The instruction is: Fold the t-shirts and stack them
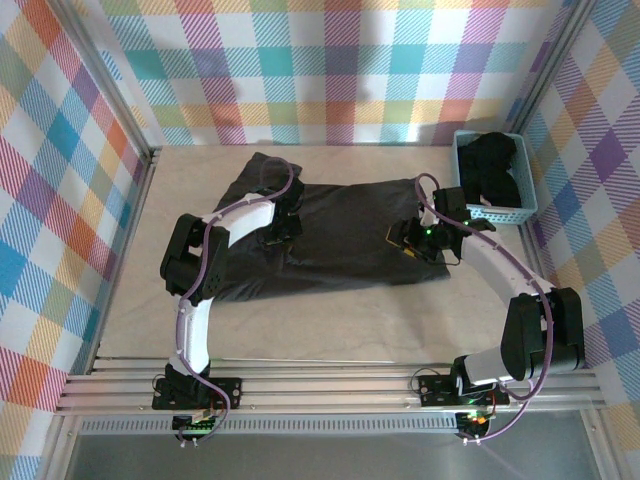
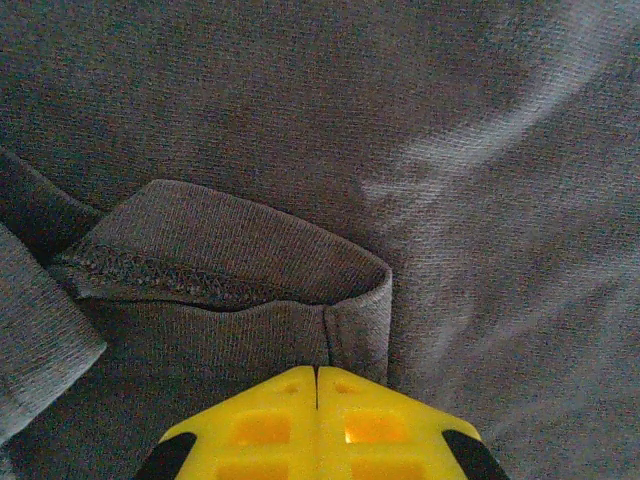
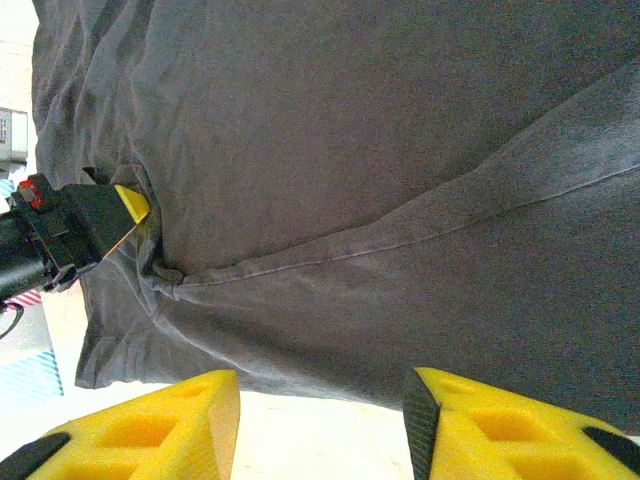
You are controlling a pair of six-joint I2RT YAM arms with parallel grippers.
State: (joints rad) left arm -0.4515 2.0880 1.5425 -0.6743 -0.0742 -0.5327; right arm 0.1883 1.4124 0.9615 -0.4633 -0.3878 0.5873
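Observation:
A dark charcoal t-shirt (image 1: pixel 340 235) lies spread flat across the middle of the table. My left gripper (image 1: pixel 277 234) is down on its left part. In the left wrist view its yellow jaws (image 2: pixel 318 378) are shut together on a raised fold of the sleeve hem (image 2: pixel 230 265). My right gripper (image 1: pixel 407 240) hovers at the shirt's right edge. Its fingers (image 3: pixel 320 405) stand open over bare table, with the shirt's hem (image 3: pixel 400 235) just beyond and nothing between them. More dark t-shirts (image 1: pixel 492 170) are bundled in the basket.
A light-blue lattice basket (image 1: pixel 522 208) stands at the back right, close to the right arm. Checked walls close in the table on three sides. Bare tabletop (image 1: pixel 330 325) lies between the shirt and the arm bases.

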